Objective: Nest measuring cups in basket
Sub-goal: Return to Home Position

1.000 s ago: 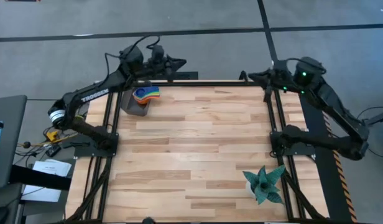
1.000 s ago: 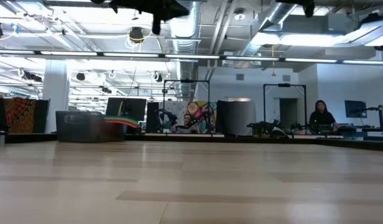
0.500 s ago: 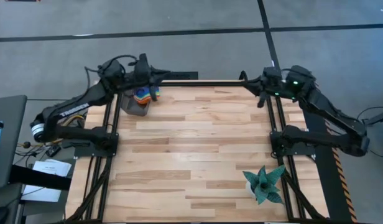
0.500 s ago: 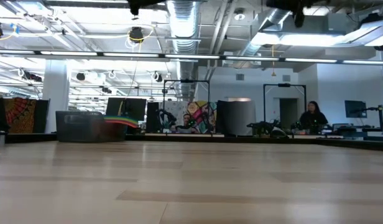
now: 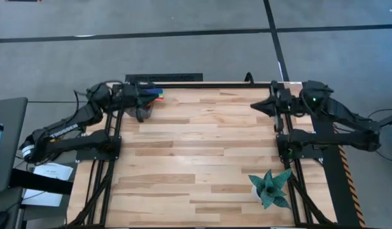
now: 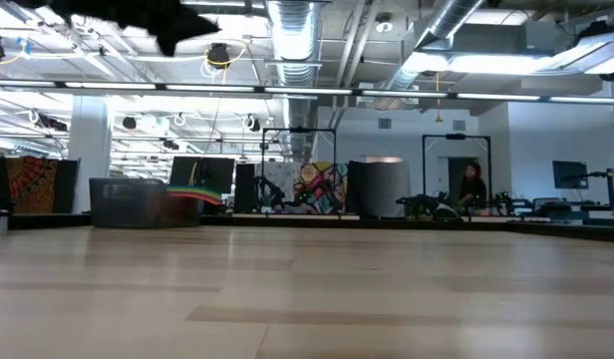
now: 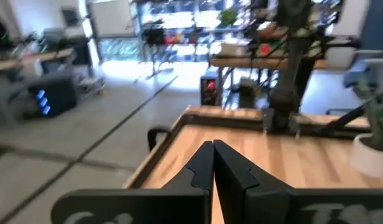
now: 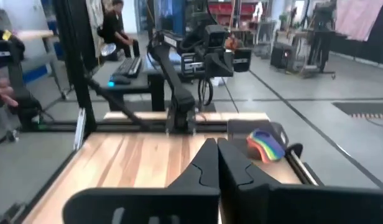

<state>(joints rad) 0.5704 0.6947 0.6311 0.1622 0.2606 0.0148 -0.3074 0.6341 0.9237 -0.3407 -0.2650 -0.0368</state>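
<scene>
Left arm since a second ago: folding down and outward toward the left side of the table (image 5: 196,146), drawing the wrist back over the far-left corner.
Right arm since a second ago: doing likewise on its own side, tucking in along the far-right edge.
Left gripper (image 5: 148,97): hovering high above the basket at the far-left corner, pressing its fingers (image 7: 204,165) flat together with nothing between them.
Basket (image 6: 133,204): sitting at the far-left corner, showing only as a dark sliver under the left gripper from above and as a grey bin from table height.
Measuring cups (image 8: 266,144): lying nested as one rainbow stack inside the basket, fanning coloured handles out past the rim; not allowing a count of all seven.
Right gripper (image 5: 254,105): pointing inward over the far-right part of the table, well apart from the basket, keeping its fingers (image 8: 207,165) closed tip to tip and carrying nothing.
Teal plant (image 5: 271,187): standing near the front-right corner, well apart from both grippers.
Person (image 6: 470,184): showing in the room beyond the table, far from the work.
Step in hand: judging by the stack in the basket and the empty grippers, heading back to rest, with the nesting looking finished.
Next move: calling only for completing the retreat, which means clearing the left wrist away without brushing the fanned handles, then settling each arm by its base.
</scene>
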